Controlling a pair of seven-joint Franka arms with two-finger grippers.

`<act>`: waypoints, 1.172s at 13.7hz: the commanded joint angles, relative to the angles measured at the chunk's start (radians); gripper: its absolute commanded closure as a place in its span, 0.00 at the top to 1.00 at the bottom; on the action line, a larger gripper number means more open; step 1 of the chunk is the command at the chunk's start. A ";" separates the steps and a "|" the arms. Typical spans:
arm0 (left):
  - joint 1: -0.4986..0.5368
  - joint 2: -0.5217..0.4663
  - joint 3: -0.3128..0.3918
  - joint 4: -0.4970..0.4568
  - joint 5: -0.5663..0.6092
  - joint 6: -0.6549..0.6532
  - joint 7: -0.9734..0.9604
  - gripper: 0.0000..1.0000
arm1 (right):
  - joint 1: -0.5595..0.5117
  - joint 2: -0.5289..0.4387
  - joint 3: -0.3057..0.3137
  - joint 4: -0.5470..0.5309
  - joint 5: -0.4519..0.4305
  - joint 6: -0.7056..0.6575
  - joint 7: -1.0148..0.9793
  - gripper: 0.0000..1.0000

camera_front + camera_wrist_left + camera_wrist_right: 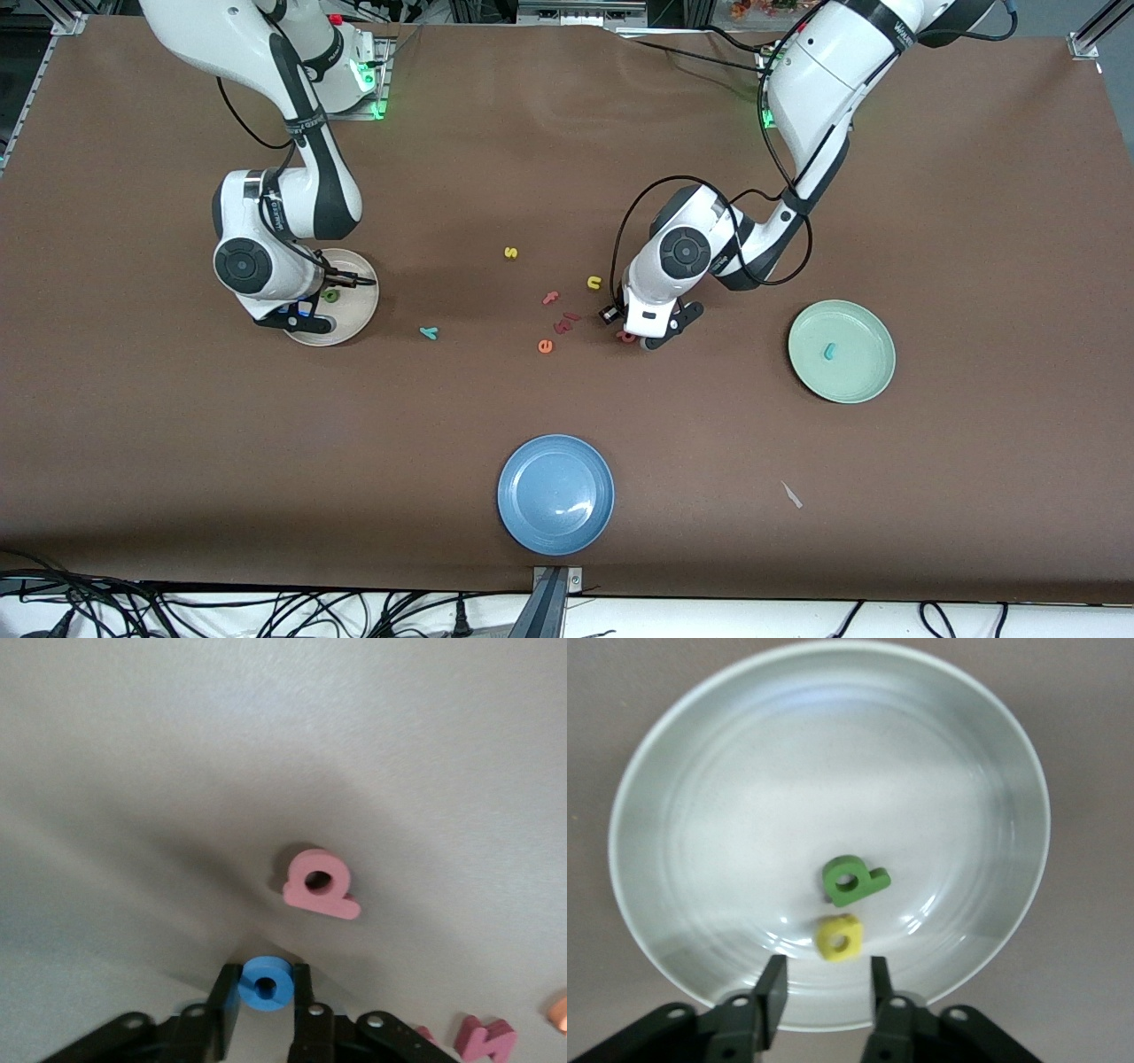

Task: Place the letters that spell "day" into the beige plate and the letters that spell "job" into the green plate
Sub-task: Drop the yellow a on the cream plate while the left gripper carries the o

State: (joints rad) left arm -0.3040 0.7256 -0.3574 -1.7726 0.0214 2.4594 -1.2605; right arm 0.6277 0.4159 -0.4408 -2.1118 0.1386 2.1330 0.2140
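My left gripper is down at the table among the loose letters, shut on the blue "o", one finger on each side of the ring. The pinkish-red "b" lies on the table just ahead of it. My right gripper hangs open over the beige plate. In that plate lie the yellow "a", just past its fingertips, and the green "d". The teal "y" lies on the table between the beige plate and the letter cluster. The green plate holds the teal "j".
Loose letters near my left gripper: a yellow "s", a yellow "u", a pink "f", a red piece and an orange "e". A blue plate sits near the front edge.
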 commanded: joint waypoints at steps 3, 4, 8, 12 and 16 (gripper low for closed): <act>0.000 -0.032 0.012 0.021 0.063 -0.043 -0.002 0.07 | 0.009 -0.060 -0.001 0.005 0.012 0.007 -0.010 1.00; 0.017 -0.079 0.011 0.021 0.063 -0.083 0.027 0.07 | 0.010 -0.060 0.002 0.028 0.012 0.007 -0.007 1.00; 0.115 -0.265 0.003 0.019 0.058 -0.314 0.226 0.07 | 0.017 -0.019 0.059 0.131 0.146 0.038 0.013 0.99; 0.282 -0.356 0.003 0.018 0.051 -0.491 0.473 0.08 | 0.084 0.087 0.082 0.180 0.171 0.160 0.016 0.87; 0.448 -0.370 0.003 0.004 0.051 -0.574 0.725 0.07 | 0.107 0.153 0.100 0.184 0.187 0.281 0.082 0.58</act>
State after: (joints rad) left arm 0.0845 0.3788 -0.3428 -1.7350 0.0600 1.9095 -0.6430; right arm 0.7336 0.5384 -0.3491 -1.9571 0.3021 2.3929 0.2755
